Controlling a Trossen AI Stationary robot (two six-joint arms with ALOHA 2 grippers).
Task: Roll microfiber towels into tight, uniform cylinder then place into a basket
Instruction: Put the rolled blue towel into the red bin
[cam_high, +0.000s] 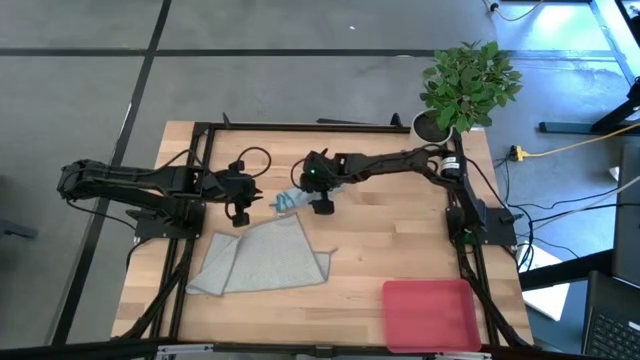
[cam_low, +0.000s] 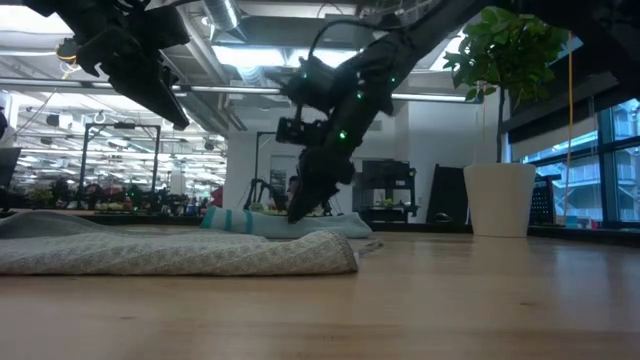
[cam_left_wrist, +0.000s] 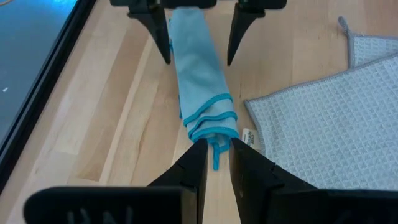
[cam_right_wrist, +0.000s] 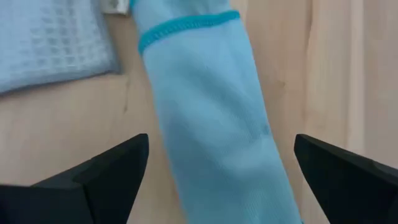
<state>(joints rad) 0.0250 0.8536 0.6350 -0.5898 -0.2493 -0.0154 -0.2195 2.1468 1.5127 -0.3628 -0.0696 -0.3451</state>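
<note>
Two towels from above, both on the wooden table (cam_high: 400, 230): small teal towel (cam_high: 290, 203), rolled into a short cylinder, just above the upper edge of the larger grey towel (cam_high: 265, 258), spread flat and unrolled. Pink basket (cam_high: 430, 312) well apart from both, near the front right corner, holding nothing. Left gripper (cam_high: 250, 203) just left of the roll; right gripper (cam_high: 322, 200) at the roll's right end. Potted plant (cam_high: 465, 85) at the far right corner.

At table height: grey towel (cam_low: 180, 252) in a low fold up front, teal towel (cam_low: 240, 222) behind it. Right gripper (cam_low: 300, 208) angled down to the tabletop beside the roll. Left gripper (cam_low: 170, 105) hanging clear above the table, touching nothing. White plant pot (cam_low: 498, 200) off to the right.

Past the left wrist: left gripper (cam_left_wrist: 217, 144) pointed at the near, teal-hemmed end of the teal towel (cam_left_wrist: 196, 87), white tag (cam_left_wrist: 248, 137) beside that end; nearly closed. Right gripper (cam_left_wrist: 198, 61) at the far end, spread wide, one finger on each side of the roll and clear of the cloth. Corner of the grey towel (cam_left_wrist: 336, 118) alongside.

Past the right wrist: right gripper (cam_right_wrist: 221, 143) wide open, teal towel (cam_right_wrist: 211, 118) running straight through the gap with bare wood on either side, grey towel (cam_right_wrist: 50, 37) just beside the roll's hemmed end
</note>
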